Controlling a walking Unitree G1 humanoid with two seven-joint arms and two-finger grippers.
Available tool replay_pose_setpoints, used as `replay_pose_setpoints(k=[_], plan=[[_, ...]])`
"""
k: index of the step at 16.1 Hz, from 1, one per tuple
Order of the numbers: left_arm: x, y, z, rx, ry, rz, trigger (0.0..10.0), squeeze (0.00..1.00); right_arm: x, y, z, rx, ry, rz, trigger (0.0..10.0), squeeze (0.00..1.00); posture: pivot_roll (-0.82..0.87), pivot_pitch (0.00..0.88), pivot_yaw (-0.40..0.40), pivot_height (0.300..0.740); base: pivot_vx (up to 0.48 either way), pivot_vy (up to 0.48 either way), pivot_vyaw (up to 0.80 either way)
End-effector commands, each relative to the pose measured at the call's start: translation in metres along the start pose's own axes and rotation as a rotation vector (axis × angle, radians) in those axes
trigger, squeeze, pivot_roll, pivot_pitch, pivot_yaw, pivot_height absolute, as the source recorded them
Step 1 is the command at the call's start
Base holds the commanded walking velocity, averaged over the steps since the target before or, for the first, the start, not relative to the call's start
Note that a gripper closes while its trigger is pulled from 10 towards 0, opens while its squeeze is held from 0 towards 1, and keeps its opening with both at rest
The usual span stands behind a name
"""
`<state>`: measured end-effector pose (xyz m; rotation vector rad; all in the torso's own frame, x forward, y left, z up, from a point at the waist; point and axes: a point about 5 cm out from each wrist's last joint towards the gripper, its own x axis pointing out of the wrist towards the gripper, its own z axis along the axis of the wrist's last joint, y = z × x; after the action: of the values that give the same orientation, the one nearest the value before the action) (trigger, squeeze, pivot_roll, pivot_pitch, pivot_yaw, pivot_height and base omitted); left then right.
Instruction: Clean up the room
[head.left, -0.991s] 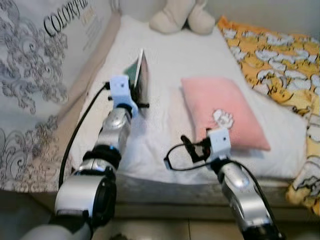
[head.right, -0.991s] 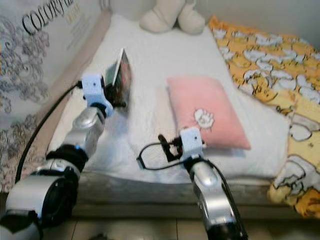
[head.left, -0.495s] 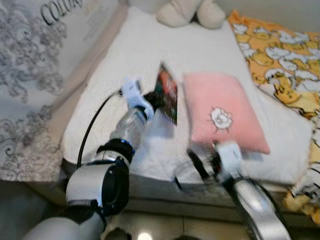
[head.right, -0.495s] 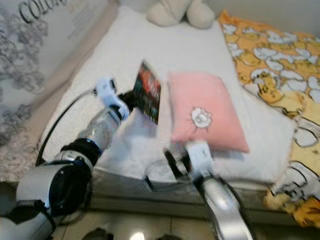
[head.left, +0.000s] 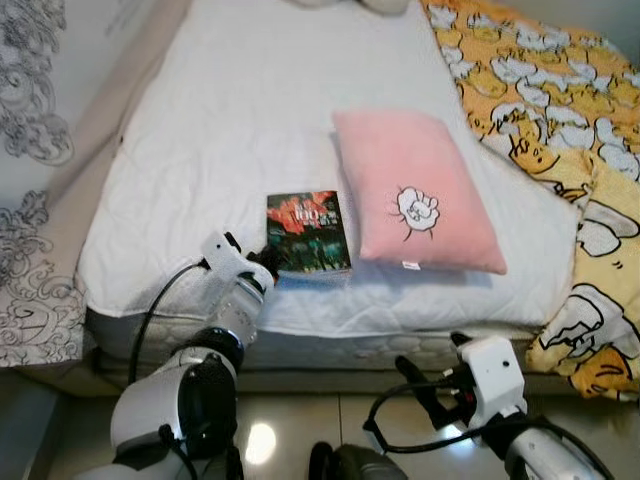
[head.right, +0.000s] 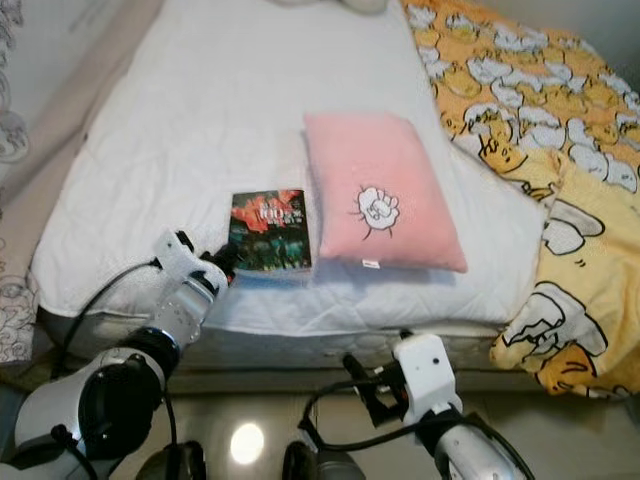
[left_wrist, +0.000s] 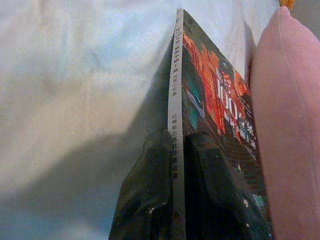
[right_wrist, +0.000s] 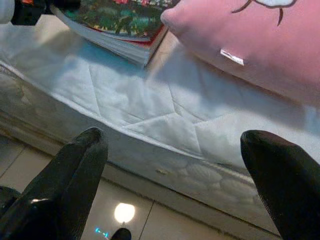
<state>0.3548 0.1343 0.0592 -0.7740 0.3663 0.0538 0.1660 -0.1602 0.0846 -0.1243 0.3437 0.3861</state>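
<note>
A book (head.left: 307, 233) with a dark red and green cover lies flat on the white bed (head.left: 230, 110), close beside a pink pillow (head.left: 413, 200). My left gripper (head.left: 268, 262) is at the book's near left corner, shut on it. In the left wrist view both black fingers (left_wrist: 150, 200) pinch the book's spine (left_wrist: 176, 110), with the pillow (left_wrist: 290, 125) alongside. My right gripper (head.left: 415, 385) hangs in front of the mattress edge, open and holding nothing. Its fingers (right_wrist: 65, 190) are spread wide, facing the mattress side (right_wrist: 165, 130), the book (right_wrist: 120, 25) and the pillow (right_wrist: 250, 35).
A yellow duck-print blanket (head.left: 560, 120) covers the bed's right side and hangs over its corner. A grey patterned cloth (head.left: 30, 100) borders the bed on the left. A pale plush toy (head.right: 350, 4) sits at the bed's far end. Glossy tiled floor (head.left: 300, 425) lies below.
The book went from upright in my left gripper to flat on the bed beside the pillow. My right arm pulled back toward me. The camera tilted down and pulled back.
</note>
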Motion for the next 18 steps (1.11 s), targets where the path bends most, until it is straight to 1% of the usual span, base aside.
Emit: replay_pose_setpoints(k=[1, 2, 3, 4, 5, 6, 8, 9, 11, 12, 13, 14, 17, 18], plan=[[0.003, -0.005, 0.013, 0.086, -0.038, 0.016, 10.0, 0.0, -0.005, -0.004, 0.0, 0.0, 0.02, -0.01, 10.0, 0.0, -0.31, 0.23, -0.166, 0.74, 0.0, 0.0, 0.0], [0.004, -0.008, 0.029, 0.153, -0.086, 0.01, 10.0, 0.0, -0.005, -0.003, -0.001, 0.0, 0.024, -0.009, 10.0, 0.0, -0.31, 0.234, -0.166, 0.74, 0.0, 0.0, 0.0], [0.005, -0.013, 0.045, 0.317, -0.12, -0.003, 10.0, 0.0, -0.006, -0.002, -0.002, 0.002, 0.032, -0.006, 10.0, 0.0, -0.29, 0.233, -0.165, 0.74, 0.0, 0.0, 0.0], [0.005, -0.013, 0.048, 0.311, -0.129, -0.005, 10.0, 0.0, -0.006, -0.001, -0.002, 0.004, 0.034, -0.002, 10.0, 0.0, -0.29, 0.234, -0.164, 0.74, 0.0, 0.0, 0.0], [0.005, -0.01, 0.053, 0.352, -0.141, 0.016, 10.0, 0.0, -0.004, 0.002, -0.001, 0.006, 0.035, 0.008, 10.0, 0.0, -0.28, 0.232, -0.164, 0.74, 0.0, 0.0, 0.0], [0.003, -0.004, 0.058, 0.415, -0.154, 0.049, 10.0, 0.0, -0.003, 0.004, -0.001, 0.002, 0.034, 0.02, 10.0, 0.0, -0.28, 0.232, -0.165, 0.74, 0.0, 0.0, 0.0], [-0.001, 0.011, 0.071, 0.445, -0.193, 0.126, 10.0, 0.0, 0.0, 0.004, 0.0, 0.006, 0.04, 0.022, 10.0, 0.0, -0.26, 0.231, -0.166, 0.74, 0.0, 0.0, 0.0], [-0.002, 0.015, 0.071, 0.479, -0.19, 0.147, 10.0, 0.0, 0.0, 0.004, 0.001, 0.009, 0.036, 0.026, 10.0, 0.0, -0.26, 0.232, -0.167, 0.74, 0.0, 0.0, 0.0], [-0.005, 0.026, 0.076, 0.5, -0.201, 0.201, 10.0, 0.0, -0.002, 0.007, 0.008, 0.027, -0.001, 0.07, 10.0, 0.0, -0.26, 0.233, -0.168, 0.74, 0.0, 0.0, 0.0], [-0.007, 0.031, 0.08, 0.547, -0.208, 0.224, 10.0, 0.0, -0.004, 0.004, 0.007, 0.027, 0.003, 0.073, 10.0, 0.0, -0.26, 0.233, -0.168, 0.74, 0.0, 0.0, 0.0], [-0.008, 0.033, 0.083, 0.565, -0.212, 0.238, 10.0, 0.0, -0.005, 0.001, 0.007, 0.025, 0.007, 0.071, 10.0, 0.0, -0.27, 0.229, -0.175, 0.74, 0.0, 0.0, 0.0], [-0.008, 0.034, 0.084, 0.639, -0.203, 0.254, 10.0, 0.0, -0.005, 0.0, 0.007, 0.025, 0.008, 0.071, 10.0, 0.0, -0.27, 0.229, -0.175, 0.74, 0.0, 0.0, 0.0], [-0.011, 0.041, 0.091, 0.743, -0.203, 0.286, 10.0, 0.0, -0.002, 0.001, 0.007, 0.02, 0.012, 0.082, 10.0, 0.0, -0.26, 0.216, -0.175, 0.74, 0.0, 0.0, 0.0], [-0.011, 0.041, 0.089, 0.743, -0.197, 0.281, 10.0, 0.0, -0.002, 0.001, 0.006, 0.019, 0.013, 0.083, 10.0, 0.0, -0.26, 0.21, -0.171, 0.74, 0.0, 0.0, 0.0]])
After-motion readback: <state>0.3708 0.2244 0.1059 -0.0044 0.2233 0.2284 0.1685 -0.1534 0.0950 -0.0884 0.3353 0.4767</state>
